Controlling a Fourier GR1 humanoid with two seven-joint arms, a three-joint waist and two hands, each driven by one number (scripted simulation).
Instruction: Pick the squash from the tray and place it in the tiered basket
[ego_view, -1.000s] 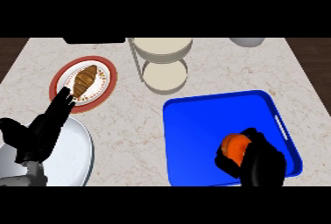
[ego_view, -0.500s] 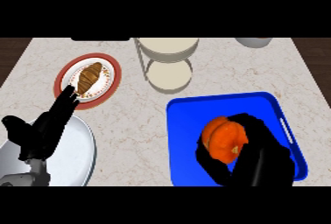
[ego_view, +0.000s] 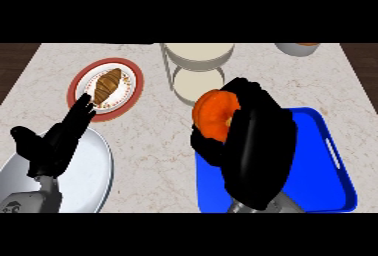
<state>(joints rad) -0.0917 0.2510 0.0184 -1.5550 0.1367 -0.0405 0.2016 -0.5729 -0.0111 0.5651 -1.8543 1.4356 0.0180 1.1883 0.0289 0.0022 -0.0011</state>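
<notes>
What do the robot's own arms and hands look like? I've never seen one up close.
Both hands are matte black with chunky, jointed fingers and a thumb, rather like thick gloves. The left hand sits on a pale grey, rounded forearm with a small dark marking. A sliver of grey shows below the right hand. No cables visible.

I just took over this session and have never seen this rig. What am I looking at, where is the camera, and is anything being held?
The view is from the robot's head, looking steeply down at a marble counter. The black shapes are its hands. The right hand is curled round an orange squash, held above the blue tray. The left hand rests open at the lower left, over a white plate. A red-rimmed plate holds a croissant. The tiered basket, the squash's goal, stands at the top centre, and a bowl shows at the top right edge.
</notes>
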